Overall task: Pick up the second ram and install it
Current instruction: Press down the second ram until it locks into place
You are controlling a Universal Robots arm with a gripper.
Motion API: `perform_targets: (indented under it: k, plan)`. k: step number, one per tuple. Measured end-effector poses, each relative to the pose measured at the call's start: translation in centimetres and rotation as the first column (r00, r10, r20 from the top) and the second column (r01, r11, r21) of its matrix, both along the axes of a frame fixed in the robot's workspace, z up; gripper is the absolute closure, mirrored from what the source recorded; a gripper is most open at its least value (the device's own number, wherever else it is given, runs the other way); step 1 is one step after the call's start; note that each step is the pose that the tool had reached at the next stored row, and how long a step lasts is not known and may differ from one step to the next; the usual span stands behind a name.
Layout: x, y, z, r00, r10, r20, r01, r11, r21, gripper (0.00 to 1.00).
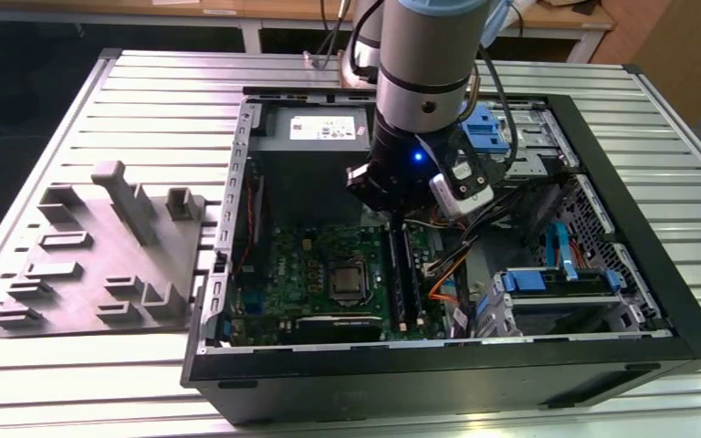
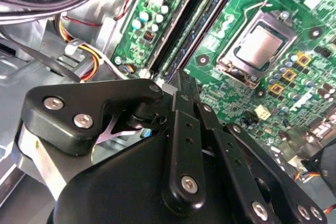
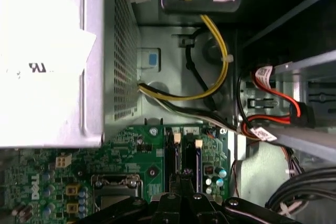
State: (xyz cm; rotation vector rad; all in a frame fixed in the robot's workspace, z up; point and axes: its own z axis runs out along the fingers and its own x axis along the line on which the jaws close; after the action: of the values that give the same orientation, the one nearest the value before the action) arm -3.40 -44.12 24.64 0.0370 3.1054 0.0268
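In the exterior view my gripper (image 1: 390, 219) reaches down into the open computer case, over the green motherboard (image 1: 308, 260). Its fingers are shut together. Their tip meets the far end of the second ram (image 1: 398, 278), a long dark stick standing on edge in the row of slots beside the processor (image 1: 348, 283). In the second wrist view the gripper (image 2: 176, 80) tapers to a closed point at the end of the long slots (image 2: 184, 35). The first wrist view has the gripper (image 3: 181, 182) between two slot ends with white clips. Nothing is pinched between the fingers.
The black case wall (image 1: 448, 360) rings the work area. A silver power supply (image 1: 320, 128) lies just behind the gripper, and orange and black cables (image 1: 448, 278) with blue drive bays (image 1: 558, 278) are on the exterior view's right. A grey ribbed tray (image 1: 95, 265) sits on the slatted table.
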Motion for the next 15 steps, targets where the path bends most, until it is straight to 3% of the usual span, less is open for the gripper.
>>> perform_targets:
  k: [5,15]
  plan:
    - [0.0,0.15,-0.70,1.0000,0.000,0.0000,0.000,1.0000,0.0000,0.90]
    - [0.0,0.62,-1.23,1.0000,0.000,0.0018,0.000,1.0000,0.0052,0.90]
